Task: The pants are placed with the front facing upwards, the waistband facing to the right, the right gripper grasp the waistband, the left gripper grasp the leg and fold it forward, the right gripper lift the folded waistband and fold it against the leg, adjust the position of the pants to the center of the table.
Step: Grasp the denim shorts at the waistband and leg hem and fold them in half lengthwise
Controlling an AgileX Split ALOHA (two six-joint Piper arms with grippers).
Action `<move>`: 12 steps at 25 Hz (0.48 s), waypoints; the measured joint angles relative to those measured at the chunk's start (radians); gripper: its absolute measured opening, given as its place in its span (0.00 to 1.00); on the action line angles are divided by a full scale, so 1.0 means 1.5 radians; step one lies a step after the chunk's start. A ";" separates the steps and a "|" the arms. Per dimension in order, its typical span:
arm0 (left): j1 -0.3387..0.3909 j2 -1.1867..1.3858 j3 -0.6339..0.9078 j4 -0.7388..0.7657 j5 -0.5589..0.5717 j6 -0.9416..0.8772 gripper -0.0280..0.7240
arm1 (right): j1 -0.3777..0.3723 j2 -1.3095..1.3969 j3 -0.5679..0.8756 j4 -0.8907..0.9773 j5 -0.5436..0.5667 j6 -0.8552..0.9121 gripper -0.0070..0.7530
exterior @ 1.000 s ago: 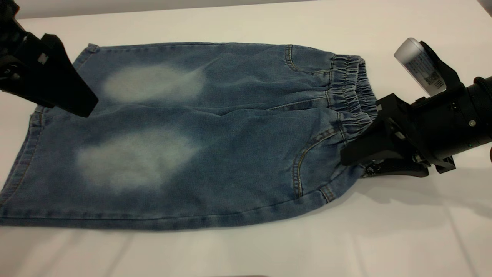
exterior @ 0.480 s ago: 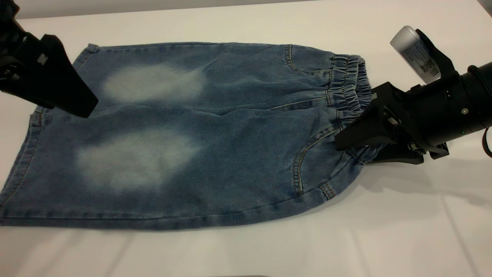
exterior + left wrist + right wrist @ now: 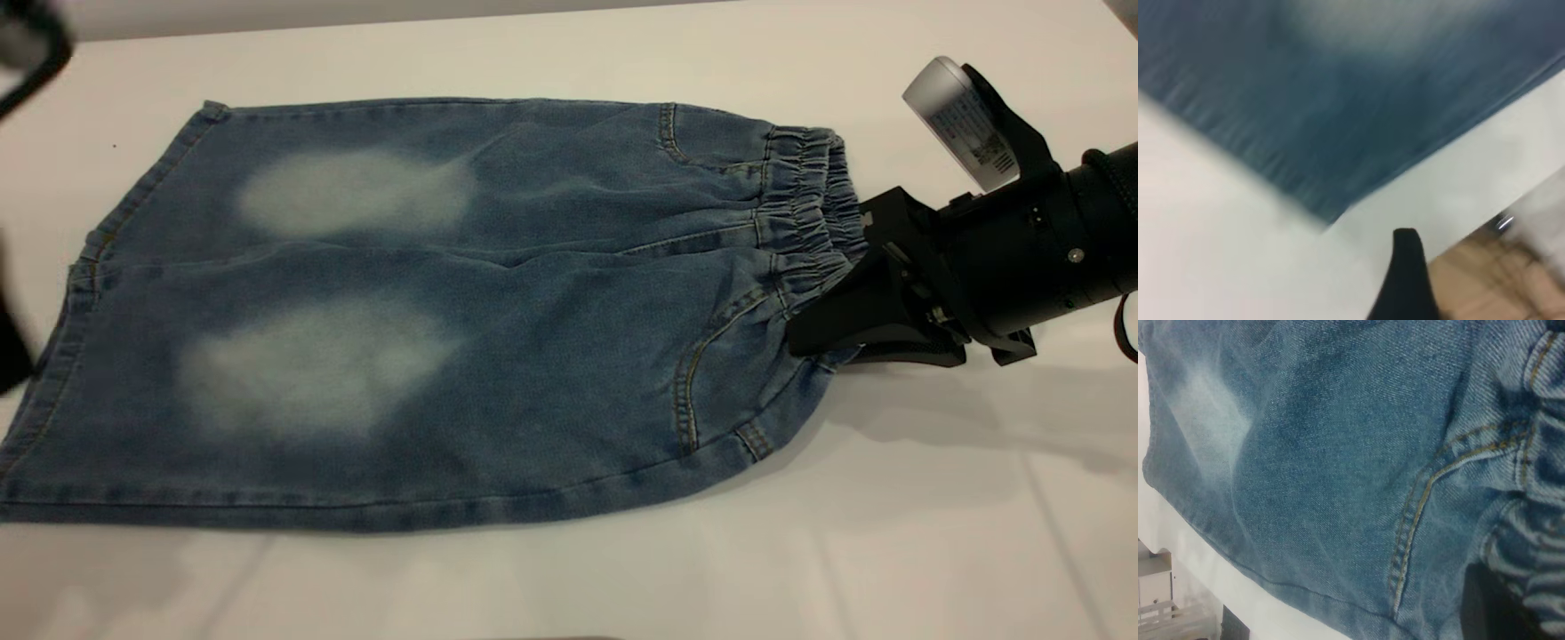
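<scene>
Three cameras, all trained on the pants.

The exterior view looks down at a slant from in front, taking in the whole pants on the table, waistband at its right. The right wrist view sits very close over the pants' waistband end, facing along the legs; denim fills it. The left wrist view, blurred, looks down on a pants edge and bare table beside it. All three share the pants.
</scene>
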 joint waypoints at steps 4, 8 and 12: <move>0.000 0.003 0.029 0.181 -0.004 -0.123 0.75 | 0.000 0.000 0.000 0.000 0.000 0.000 0.06; 0.002 0.041 0.062 0.240 -0.038 -0.146 0.75 | 0.000 0.000 0.000 0.000 0.000 -0.001 0.06; 0.002 0.099 0.067 0.219 -0.101 -0.147 0.75 | 0.000 0.000 0.000 0.000 0.000 -0.001 0.06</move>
